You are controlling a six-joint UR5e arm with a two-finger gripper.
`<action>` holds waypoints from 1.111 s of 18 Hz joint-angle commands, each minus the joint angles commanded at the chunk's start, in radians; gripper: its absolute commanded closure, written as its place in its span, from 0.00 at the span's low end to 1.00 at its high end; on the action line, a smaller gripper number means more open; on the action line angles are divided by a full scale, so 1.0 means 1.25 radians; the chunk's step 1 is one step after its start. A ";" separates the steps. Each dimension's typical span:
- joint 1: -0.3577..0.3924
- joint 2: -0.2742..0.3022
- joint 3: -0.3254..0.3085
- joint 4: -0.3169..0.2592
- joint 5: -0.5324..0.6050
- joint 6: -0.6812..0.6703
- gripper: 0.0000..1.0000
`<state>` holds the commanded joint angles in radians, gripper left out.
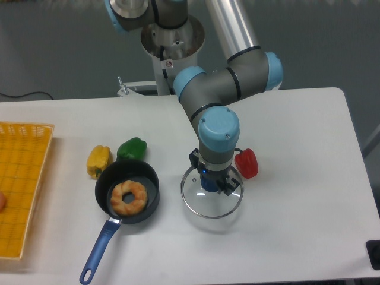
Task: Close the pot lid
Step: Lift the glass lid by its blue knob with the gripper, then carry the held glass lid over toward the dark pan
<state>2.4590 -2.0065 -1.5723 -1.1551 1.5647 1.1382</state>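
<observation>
The pot point(127, 193), a small dark saucepan with a long blue handle, stands left of centre with a doughnut point(128, 198) inside it. To its right, the lid point(212, 202), clear glass with a metal rim, is apart from the pot. My gripper point(212, 183) points straight down over the lid's blue knob point(208, 184). Its black fingers point(228, 186) flank the knob. The wrist hides the fingertips, so contact with the knob cannot be judged.
A yellow pepper point(98, 160) and a green pepper point(132, 148) lie just behind the pot. A red pepper point(247, 163) sits right beside the lid's far right rim. A yellow basket point(21, 178) fills the left edge.
</observation>
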 joint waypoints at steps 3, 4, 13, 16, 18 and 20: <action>0.000 0.002 -0.001 0.000 0.000 0.000 0.39; -0.001 0.004 -0.001 0.000 0.000 0.000 0.39; -0.005 0.032 -0.006 -0.034 0.000 0.000 0.39; -0.010 0.036 -0.007 -0.036 -0.001 -0.005 0.39; -0.021 0.039 -0.007 -0.038 -0.001 -0.020 0.39; -0.026 0.045 -0.006 -0.060 -0.001 -0.023 0.39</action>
<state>2.4268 -1.9498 -1.5800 -1.2301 1.5631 1.1091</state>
